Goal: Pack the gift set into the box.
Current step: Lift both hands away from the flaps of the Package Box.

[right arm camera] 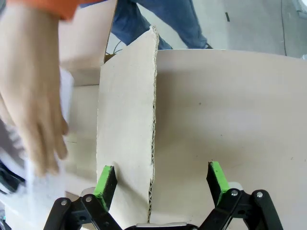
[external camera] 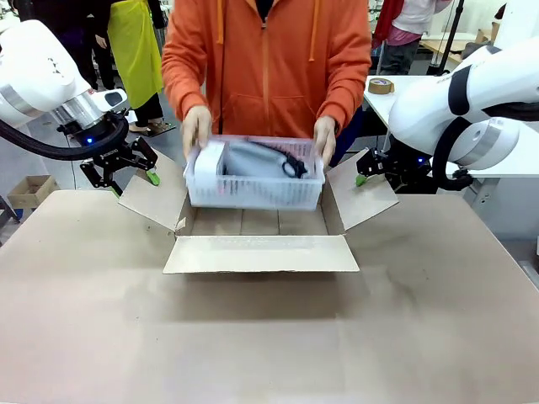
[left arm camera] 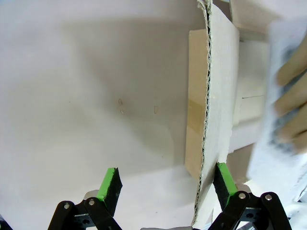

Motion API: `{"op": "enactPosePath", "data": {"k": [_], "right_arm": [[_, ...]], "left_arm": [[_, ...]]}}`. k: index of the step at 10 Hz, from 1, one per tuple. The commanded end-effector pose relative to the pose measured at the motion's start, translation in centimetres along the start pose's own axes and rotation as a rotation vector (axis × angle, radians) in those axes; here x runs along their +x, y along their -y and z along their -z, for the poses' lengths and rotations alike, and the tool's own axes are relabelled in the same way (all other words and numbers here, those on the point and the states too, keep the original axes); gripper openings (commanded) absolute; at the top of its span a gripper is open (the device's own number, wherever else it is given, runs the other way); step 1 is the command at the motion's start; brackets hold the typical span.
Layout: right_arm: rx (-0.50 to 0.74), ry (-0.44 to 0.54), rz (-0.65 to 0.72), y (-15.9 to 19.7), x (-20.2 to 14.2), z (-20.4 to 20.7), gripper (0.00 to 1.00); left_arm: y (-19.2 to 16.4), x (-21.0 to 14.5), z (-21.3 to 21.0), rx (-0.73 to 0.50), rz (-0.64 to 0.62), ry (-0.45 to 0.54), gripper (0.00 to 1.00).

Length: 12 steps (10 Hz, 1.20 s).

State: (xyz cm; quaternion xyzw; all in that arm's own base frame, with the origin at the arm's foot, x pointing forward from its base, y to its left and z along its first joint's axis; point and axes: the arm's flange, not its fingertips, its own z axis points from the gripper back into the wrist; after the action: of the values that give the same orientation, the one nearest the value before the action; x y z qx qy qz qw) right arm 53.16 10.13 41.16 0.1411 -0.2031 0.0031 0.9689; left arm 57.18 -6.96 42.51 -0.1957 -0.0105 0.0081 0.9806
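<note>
Gift set [external camera: 253, 192] over box [external camera: 261, 252], between tools; left tool [external camera: 133, 182], right tool [right arm camera: 162, 178] wide open, astride side flaps [right arm camera: 127, 124].

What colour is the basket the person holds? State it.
Translucent white, with rows of small holes; the basket shows best in the front view.

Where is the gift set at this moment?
Front view, centre: the gift set is held by the person at both ends, over the open box.
</note>
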Motion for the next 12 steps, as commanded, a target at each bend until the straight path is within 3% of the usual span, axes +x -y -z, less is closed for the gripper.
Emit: {"op": "enactPosePath", "data": {"k": [1, 11, 12], "right_arm": [[-0.009, -0.007, 0.010, -0.2, 0.1, -0.5, 1.00], [0.000, 0.000, 0.000, 0.0, 0.0, 0.0, 1.00], [0.252, -0.038, 0.086, 2.1, 0.8, -4.6, 1.00]], "left_arm": [[0.1, -0.1, -0.3, 0.015, -0.008, 0.002, 1.00], [0.0, 0.0, 0.0, 0.000, 0.000, 0.000, 1.00], [-2.4, -1.8, -4.6, -0.300, 0.069, -0.071, 1.00]]}}
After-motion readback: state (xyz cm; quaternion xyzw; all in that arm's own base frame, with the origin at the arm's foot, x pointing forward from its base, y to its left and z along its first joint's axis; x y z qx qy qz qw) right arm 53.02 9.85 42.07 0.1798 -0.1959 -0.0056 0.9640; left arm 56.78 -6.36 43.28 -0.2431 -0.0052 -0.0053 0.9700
